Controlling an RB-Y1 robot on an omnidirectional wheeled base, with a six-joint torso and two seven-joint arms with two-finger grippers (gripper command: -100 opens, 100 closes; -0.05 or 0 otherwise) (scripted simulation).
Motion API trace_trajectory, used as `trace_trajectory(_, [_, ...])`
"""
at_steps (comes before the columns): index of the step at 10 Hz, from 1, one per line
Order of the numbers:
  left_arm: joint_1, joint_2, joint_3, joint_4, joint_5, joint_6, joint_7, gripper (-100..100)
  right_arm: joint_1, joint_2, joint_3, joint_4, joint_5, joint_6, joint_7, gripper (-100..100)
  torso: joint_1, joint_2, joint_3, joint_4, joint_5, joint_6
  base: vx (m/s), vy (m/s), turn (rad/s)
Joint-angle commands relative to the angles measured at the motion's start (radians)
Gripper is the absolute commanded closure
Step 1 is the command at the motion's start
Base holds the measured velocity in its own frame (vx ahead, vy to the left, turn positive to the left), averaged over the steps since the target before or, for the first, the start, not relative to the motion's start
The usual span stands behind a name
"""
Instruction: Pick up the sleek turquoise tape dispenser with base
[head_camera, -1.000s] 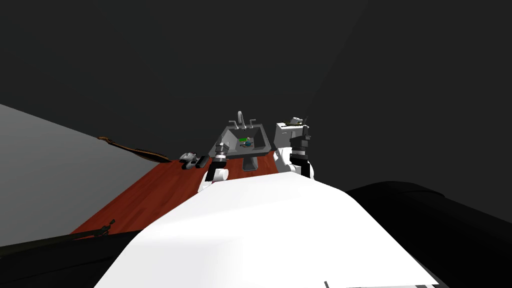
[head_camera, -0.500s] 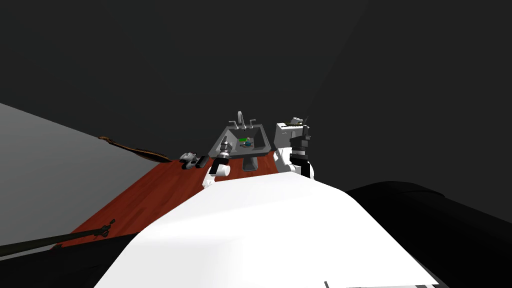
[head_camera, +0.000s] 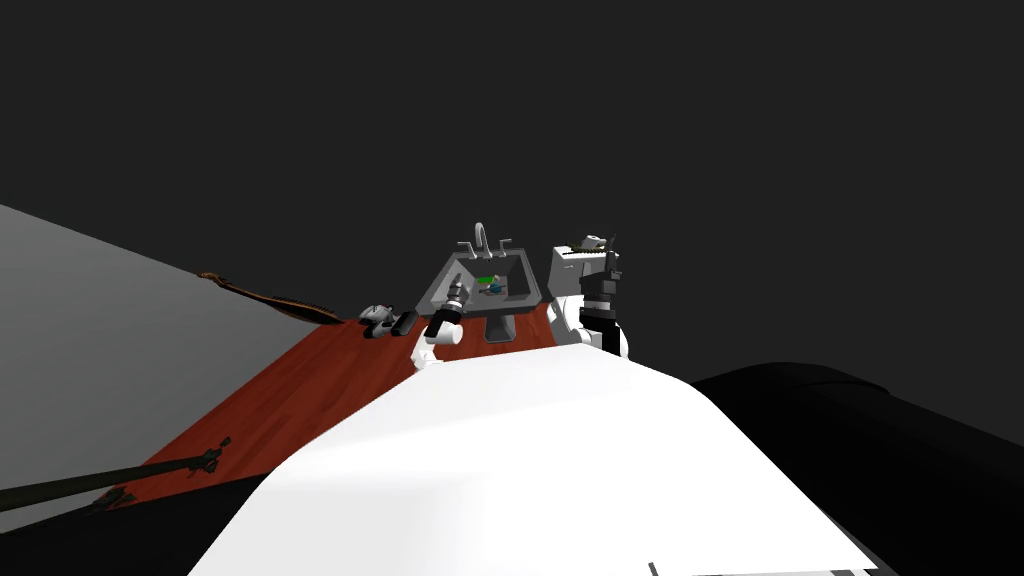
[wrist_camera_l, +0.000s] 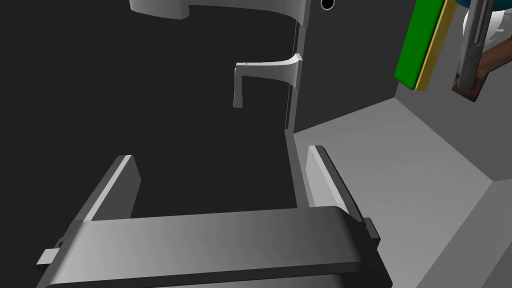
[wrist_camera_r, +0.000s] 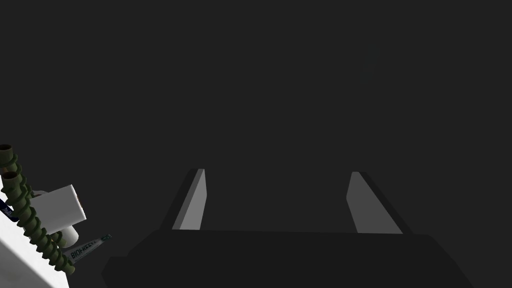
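L gripper (head_camera: 455, 293) sits at centre of head view, at the near-left rim of the sink (head_camera: 528, 282). Fingers are wide apart w/ nothing betw them. In the L wrist view it looks along the sink's wall, w/ a tap handle (wrist_camera_l: 265, 72) ahead and a green-and-yellow sponge (wrist_camera_l: 420, 45) further in.

Tape dispenser (head_camera: 492, 289) is a small teal blob in the basin, mid-frame in head view, below the tap (head_camera: 481, 238) and just beside the sponge. It's apart from the fingers.

Approach, as I judge it:
- Swing hand inward over the basin, clear of rim & handle.
- Keep fingers spread and come down w/ one either side of the dispenser's body, not the sponge.
- Basin walls look tight, so go slow.

R gripper (head_camera: 603, 258) is right of the sink by a white cabinet (head_camera: 565, 268), spread open & empty.
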Motion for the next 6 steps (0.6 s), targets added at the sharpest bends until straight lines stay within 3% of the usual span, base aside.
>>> trace_trajectory(1, [-0.05, 0.009, 0.001, 0.05, 0.022, 0.05, 0.005, -100, 0.0, 0.0, 0.0, 0.0, 0.0, 0.0, 0.0, 0, 0.0, 0.0, 0.0, 0.0, 0.0, 0.0, 0.013, -0.014, 0.014])
trace_trajectory(3, [-0.057, 0.009, 0.001, 0.052, 0.022, 0.079, 0.005, -100, 0.0, 0.0, 0.0, 0.0, 0.0, 0.0, 0.0, 0, 0.0, 0.0, 0.0, 0.0, 0.0, 0.0, 0.009, -0.011, 0.005])
trace_trajectory(4, [-0.104, 0.014, 0.001, 0.101, 0.037, 0.117, 0.009, -100, 0.0, 0.0, 0.0, 0.0, 0.0, 0.0, 0.0, 0, 0.0, 0.0, 0.0, 0.0, 0.0, 0.0, 0.009, -0.011, 0.024])
trace_trajectory(5, [-0.104, 0.014, 0.001, 0.101, 0.037, 0.133, 0.009, -100, 0.0, 0.0, 0.0, 0.0, 0.0, 0.0, 0.0, 0, 0.0, 0.0, 0.0, 0.0, 0.0, 0.0, 0.009, -0.015, 0.007])
trace_trajectory(6, [-0.147, 0.018, 0.001, 0.144, 0.051, 0.167, 0.014, -100, 0.0, 0.0, 0.0, 0.0, 0.0, 0.0, 0.0, 0, 0.0, 0.0, 0.0, 0.0, 0.0, 0.0, 0.016, -0.022, 0.022])
